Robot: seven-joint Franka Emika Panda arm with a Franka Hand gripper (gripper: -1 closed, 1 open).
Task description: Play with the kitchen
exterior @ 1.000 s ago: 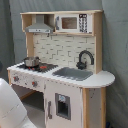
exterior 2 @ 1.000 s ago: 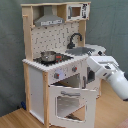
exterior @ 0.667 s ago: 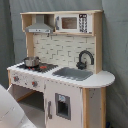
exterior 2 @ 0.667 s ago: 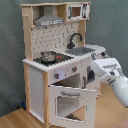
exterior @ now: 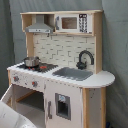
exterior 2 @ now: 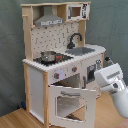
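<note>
The kitchen (exterior: 65, 75) (exterior 2: 60, 60) is a tall toy of pale wood and white panels. It has a grey hood (exterior: 39, 27), a black faucet (exterior: 85, 57), a sink (exterior: 74, 73) and a stovetop bearing a small metal pot (exterior 2: 48, 56). Its windowed oven door (exterior 2: 72, 102) hangs open, swung outward on its left side hinge. In the second exterior view my gripper (exterior 2: 100, 79) is at the end of the white arm (exterior 2: 117, 92), close to the kitchen's front cabinet beside the open oven. In the first exterior view only a white part of the arm (exterior: 10, 117) shows at the lower left.
Grey curtains (exterior 2: 112, 30) hang behind and beside the kitchen. It stands on a wooden floor (exterior 2: 15, 120). A microwave (exterior: 72, 22) sits on the top shelf. The open oven door juts into the space in front of the kitchen.
The arm has shifted slightly down and toward the second exterior view's right, away from the kitchen front. The oven door stays open.
</note>
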